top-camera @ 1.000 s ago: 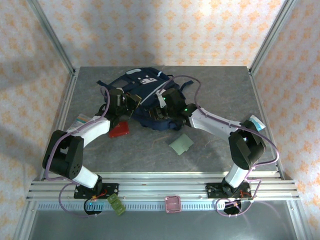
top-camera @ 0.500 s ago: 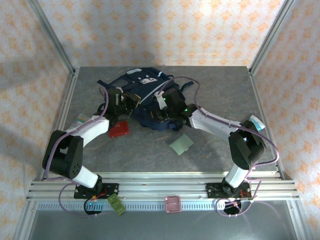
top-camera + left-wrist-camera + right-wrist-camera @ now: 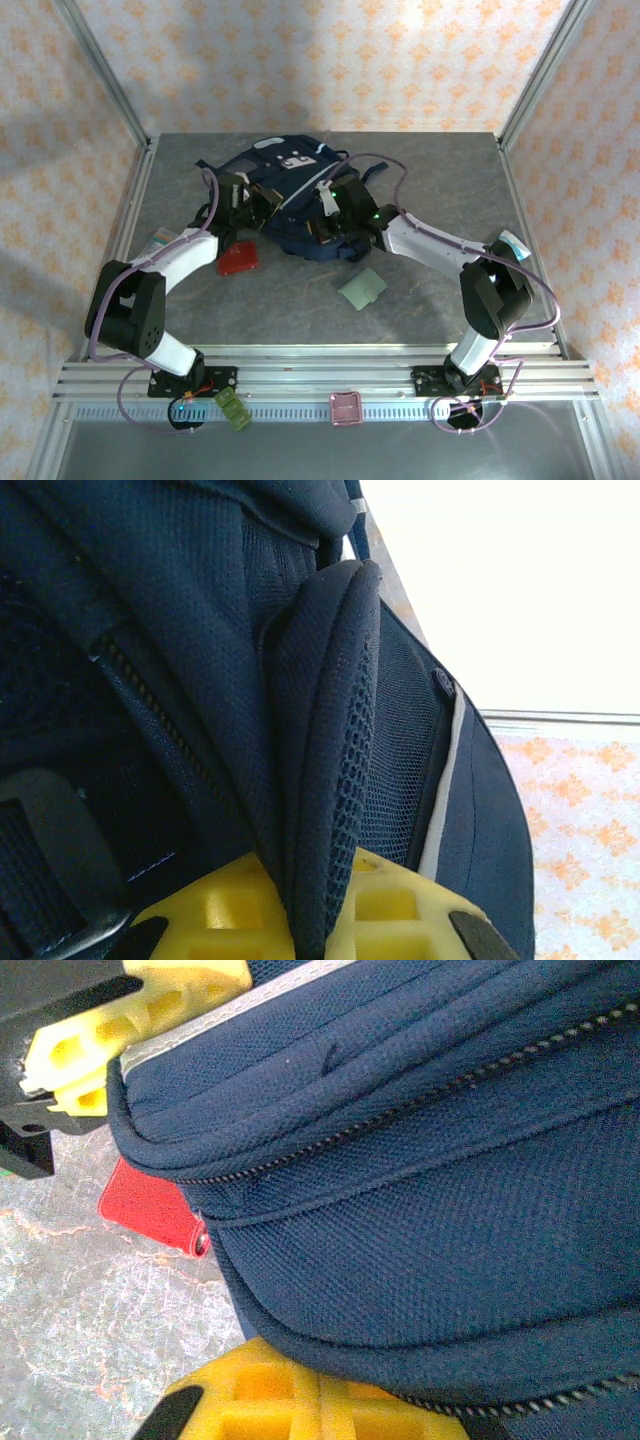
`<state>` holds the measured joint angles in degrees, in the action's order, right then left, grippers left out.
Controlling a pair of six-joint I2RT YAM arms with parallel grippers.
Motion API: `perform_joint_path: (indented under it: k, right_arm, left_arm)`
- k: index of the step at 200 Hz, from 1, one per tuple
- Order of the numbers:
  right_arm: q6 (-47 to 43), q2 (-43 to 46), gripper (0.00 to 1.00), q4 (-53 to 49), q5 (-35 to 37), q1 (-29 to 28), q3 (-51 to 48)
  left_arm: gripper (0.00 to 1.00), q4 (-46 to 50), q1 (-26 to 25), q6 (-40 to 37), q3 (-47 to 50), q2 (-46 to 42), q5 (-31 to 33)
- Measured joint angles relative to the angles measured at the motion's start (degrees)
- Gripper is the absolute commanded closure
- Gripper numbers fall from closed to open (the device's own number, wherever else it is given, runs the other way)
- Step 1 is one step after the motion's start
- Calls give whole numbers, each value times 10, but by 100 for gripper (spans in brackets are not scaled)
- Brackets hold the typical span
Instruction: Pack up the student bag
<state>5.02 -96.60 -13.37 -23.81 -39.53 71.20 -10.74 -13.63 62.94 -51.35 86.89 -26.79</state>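
The grey desk is mostly taken up, at its far middle, by the student bag. It lies slumped and flat between the two arms, and its long axis seems to run across from one tool to the other, tilted a little.

The left tool is clenched on the bag's left end. Up close, a padded mesh fold is pinched between its yellow fingers. The right tool is clamped on the opposite end, with the bag's piped rim and a closed zip line running across its fingertips. So the bag lies directly ahead of each tool and is held at both ends.

Behind the left tool, toward that arm's base, a red pouch lies on the desk just beside the bag. Behind the right tool, a little further off, lies a green sheet.

By my reckoning, what matters next is that both tools are occupied while the loose things lie on their near side. The left arm is nearer the red pouch and the right arm nearer the green sheet. One tool would have to let go and reach back while the other keeps the bag steady.
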Motion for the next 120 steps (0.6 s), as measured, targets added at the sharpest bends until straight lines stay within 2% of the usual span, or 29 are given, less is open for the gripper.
perform_joint_path:
  k: [41, 59, 78, 82, 94, 100, 107, 120]
  right_arm:
    - [21, -7, 96, -80, -12, 2, 48]
    - [36, -16, 90, -90, -33, 4, 55]
    - [53, -35, 96, -89, -65, 6, 56]
    - [59, -38, 97, -89, -68, 6, 56]
    - [73, -46, 100, -84, -77, 6, 55]
    - [81, -48, 100, -78, -82, 5, 52]
    - [91, -48, 100, -65, -87, 5, 45]
    - [111, -48, 100, -35, -97, 5, 27]
  left_arm:
    - [100, 63, -21, -80, -39, -1, 31]
    - [100, 70, -27, -96, -39, -2, 41]
    - [100, 79, -32, -110, -38, -2, 52]
    - [93, 80, -33, -112, -38, -2, 55]
    - [64, 79, -34, -119, -32, -2, 62]
    - [53, 75, -34, -120, -27, -2, 64]
    - [46, 68, -34, -120, -20, -3, 63]
    - [41, 49, -37, -113, -2, -10, 62]
